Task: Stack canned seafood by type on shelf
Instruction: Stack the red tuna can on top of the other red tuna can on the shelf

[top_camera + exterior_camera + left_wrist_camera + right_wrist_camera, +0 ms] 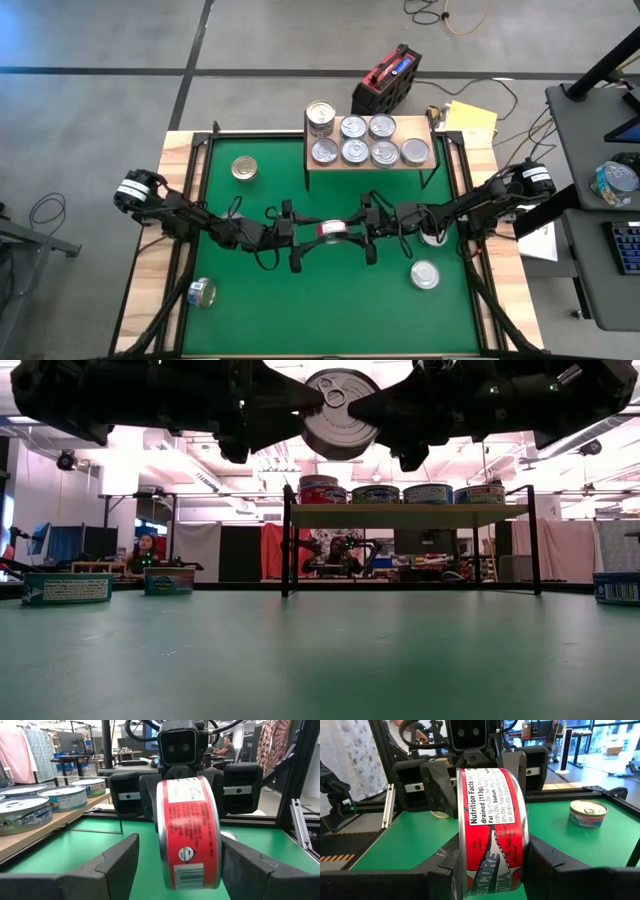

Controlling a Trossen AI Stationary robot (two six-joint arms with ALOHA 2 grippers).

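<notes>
A red-labelled can of seafood hangs over the middle of the green mat, standing on edge with its pull-tab lid toward the near edge. My right gripper is shut on it, coming from the right. My left gripper is open and comes from the left. Its fingers stand on either side of the same can with gaps showing. The shelf at the far side carries several silver-topped cans on their bases, and one stack at its left end. My right gripper pinches the can's two flat ends between its two fingers, at the rims. The fingers come in level from the table's right. The can is lifted clear of the mat, on edge, its label wall facing the wrist camera.
Loose cans lie on the mat: a gold-topped one at far left, one on its side at near left, one at near right, one under the right arm. A red-black box stands behind the shelf.
</notes>
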